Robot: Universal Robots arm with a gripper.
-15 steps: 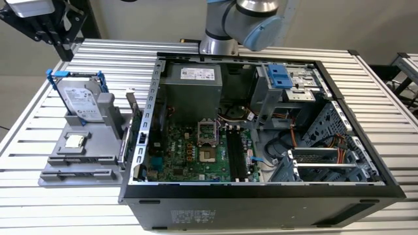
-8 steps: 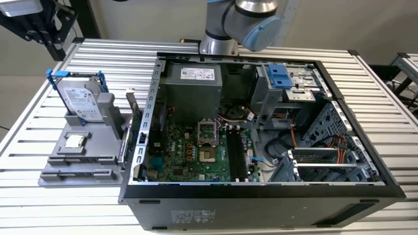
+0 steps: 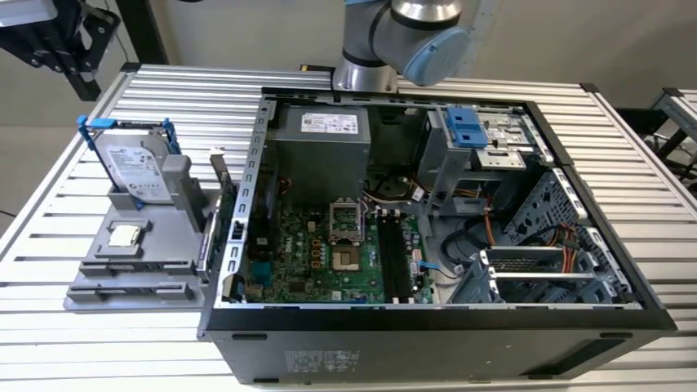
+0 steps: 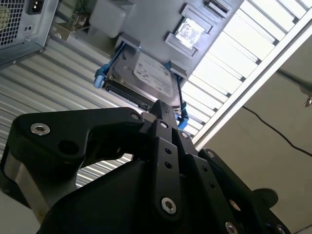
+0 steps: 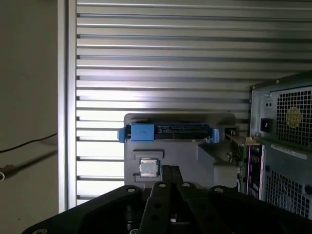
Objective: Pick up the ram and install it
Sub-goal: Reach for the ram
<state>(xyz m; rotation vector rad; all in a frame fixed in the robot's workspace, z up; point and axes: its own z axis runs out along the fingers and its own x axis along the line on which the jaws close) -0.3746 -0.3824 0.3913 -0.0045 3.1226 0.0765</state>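
**Gripper closed over the parts holder, ram in its rack**

In both wrist views the gripper (image 5: 168, 171) (image 4: 164, 110) has its black fingers drawn together, with nothing visible between them. It hangs over the worktop's edge at the exterior view's left and looks toward the grey parts holder (image 5: 204, 161).

On that holder the silver hard drive (image 5: 170, 130) in its blue frame leans upright. The small square chip (image 5: 148, 167) lies flat in a recess on the side of the drive nearer the exterior camera.

The ram (image 3: 228, 219) appears to stand on its long edge in the long dark slots at the end of the holder nearest the exterior camera. In the first wrist view the gripper hides it, so I cannot tell how it is seated.

The open case lies on its side and fills the middle of the slatted worktop (image 3: 621, 155). Inside are the green motherboard (image 3: 310, 257), its long black slots (image 3: 397, 260) and the grey power supply (image 3: 321, 151) toward the far edge.
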